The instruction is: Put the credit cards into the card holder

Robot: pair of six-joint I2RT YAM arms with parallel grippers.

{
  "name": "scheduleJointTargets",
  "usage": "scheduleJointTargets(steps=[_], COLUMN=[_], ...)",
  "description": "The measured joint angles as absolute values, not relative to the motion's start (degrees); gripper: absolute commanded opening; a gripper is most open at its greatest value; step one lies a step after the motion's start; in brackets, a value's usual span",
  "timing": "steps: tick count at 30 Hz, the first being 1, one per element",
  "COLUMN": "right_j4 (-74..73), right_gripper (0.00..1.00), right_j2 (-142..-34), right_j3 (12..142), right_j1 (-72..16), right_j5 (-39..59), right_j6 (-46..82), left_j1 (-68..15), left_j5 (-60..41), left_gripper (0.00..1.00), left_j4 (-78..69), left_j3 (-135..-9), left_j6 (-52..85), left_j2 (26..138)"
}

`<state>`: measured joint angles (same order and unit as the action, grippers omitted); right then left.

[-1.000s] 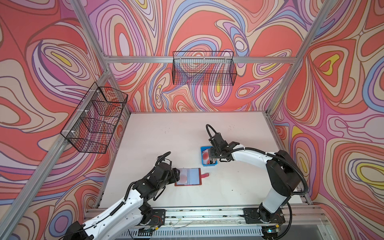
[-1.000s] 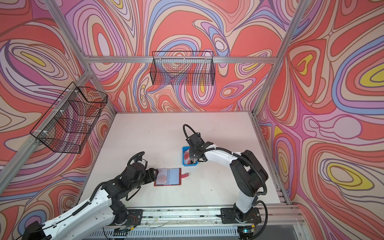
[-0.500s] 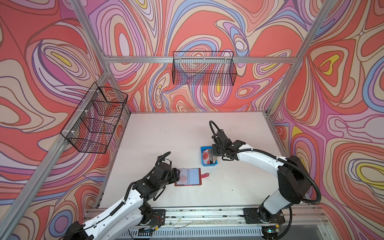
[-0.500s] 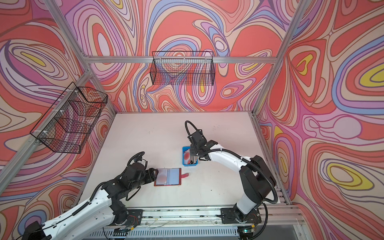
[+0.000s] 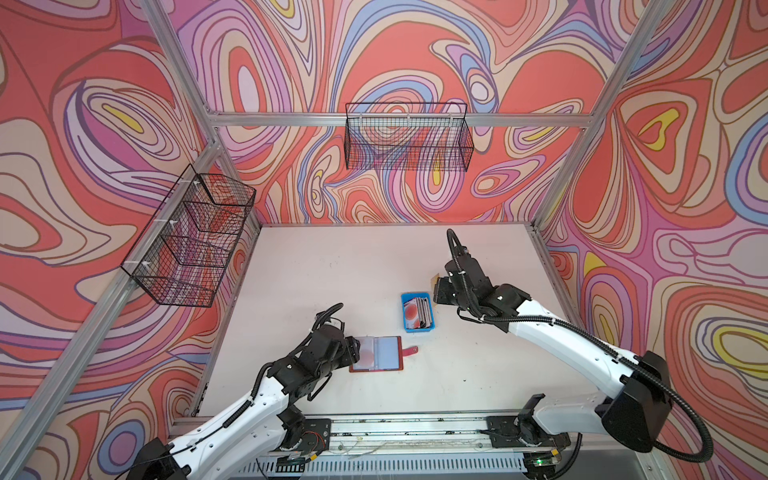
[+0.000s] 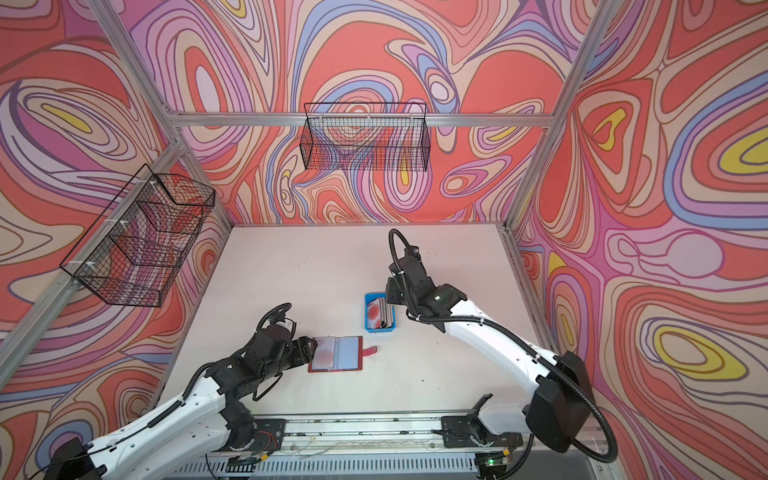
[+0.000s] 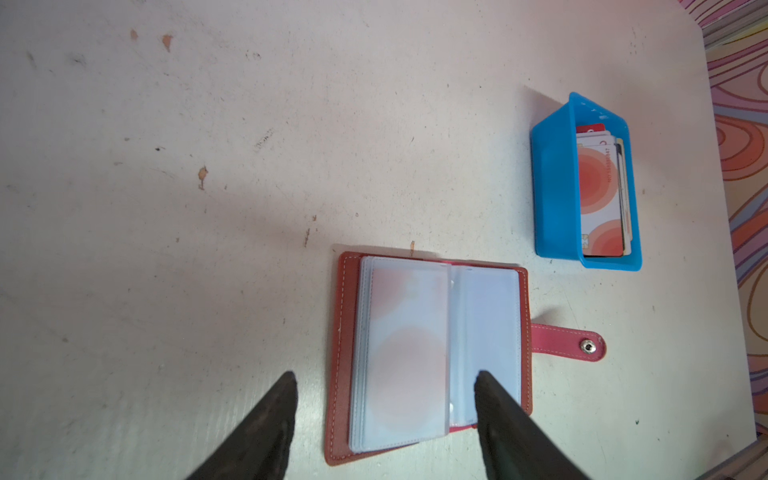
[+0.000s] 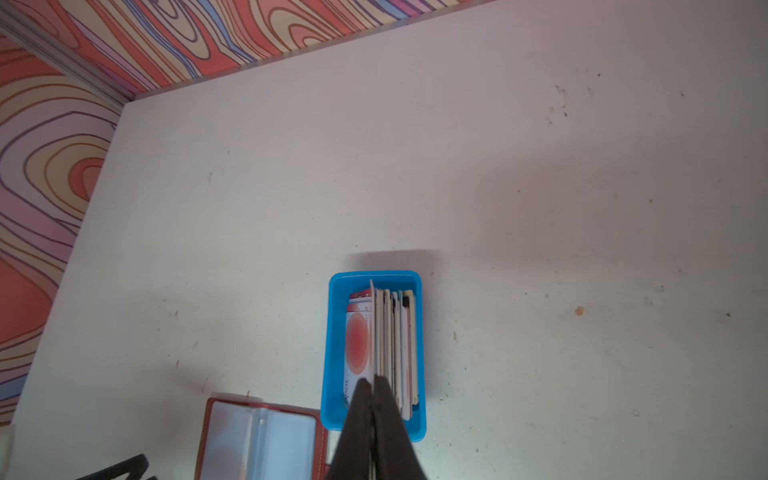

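The red card holder [image 5: 380, 353] [image 6: 338, 353] [image 7: 415, 353] lies open on the table, strap to the right. A card with red circles shows faintly through its left clear sleeve [image 7: 403, 357]. My left gripper [image 5: 353, 349] [image 7: 386, 377] is open, its fingertips straddling the near end of that left page. Several credit cards [image 5: 413, 311] [image 7: 600, 195] [image 8: 357, 345] stand in a blue tray [image 5: 420, 330] [image 8: 332, 353]. My right gripper [image 5: 438, 293] [image 8: 372, 380] is shut on one credit card [image 8: 372, 324], seen edge-on, above the tray's right side.
Black wire baskets hang on the back wall [image 5: 407, 141] and the left wall [image 5: 191, 237]. The card holder [image 8: 257, 440] lies just in front and to the left of the blue tray [image 6: 379, 329]. An aluminium rail [image 5: 415, 428] runs along the table's front.
My right gripper has risen out of the blue tray and drawn back to the right, shut on a card. The left arm and card holder have not moved.
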<state>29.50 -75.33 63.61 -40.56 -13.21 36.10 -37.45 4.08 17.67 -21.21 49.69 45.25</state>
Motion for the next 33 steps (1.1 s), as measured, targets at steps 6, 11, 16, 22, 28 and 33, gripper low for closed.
scheduleJointTargets(steps=[6,11,16,22,28,33], right_j4=[22.2,10.7,0.7,-8.8,-15.9,-20.3], right_gripper=[0.00,0.00,0.00,0.00,0.00,0.00], right_j2=[-73.9,-77.3,-82.5,-89.8,-92.3,-95.5], right_j3=[59.5,51.0,44.3,43.1,40.9,40.0], right_j1=[-52.2,-57.8,-61.3,-62.7,-62.7,-62.7], right_j5=[-14.6,-14.1,-14.5,-13.8,-13.5,-12.4], right_j6=[41.2,46.1,50.9,55.3,59.2,61.9], left_j1=[-37.5,-37.4,-36.1,-35.5,-35.5,-35.5], left_j5=[4.1,4.1,4.0,2.5,1.0,0.4], left_gripper=[0.69,0.69,0.69,0.68,0.67,0.67], left_j4=[17.2,16.4,16.4,14.7,12.4,11.7], left_j3=[-21.2,-20.8,-19.9,-18.5,-18.5,-18.5], left_j6=[49.7,50.2,51.5,52.6,52.6,52.6], left_j2=[46.2,47.7,49.4,51.3,51.6,52.2])
